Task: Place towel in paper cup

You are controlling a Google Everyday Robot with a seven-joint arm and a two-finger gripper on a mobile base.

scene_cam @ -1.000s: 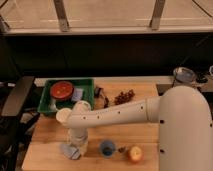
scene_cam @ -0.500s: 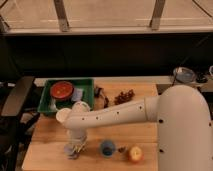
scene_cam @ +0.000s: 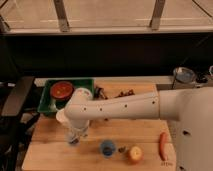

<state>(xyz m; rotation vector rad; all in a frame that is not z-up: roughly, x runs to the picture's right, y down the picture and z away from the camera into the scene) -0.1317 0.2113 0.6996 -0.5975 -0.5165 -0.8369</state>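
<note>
Gripper low over wooden table, probably above small grey-blue cloth towel; jaws shut; white paper cup unseen.

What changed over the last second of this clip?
The gripper, low over the table's front left, has lifted a little, and the pale bundle under it a second ago is now barely visible. The blue cup, apple and green bin stayed put.
</note>
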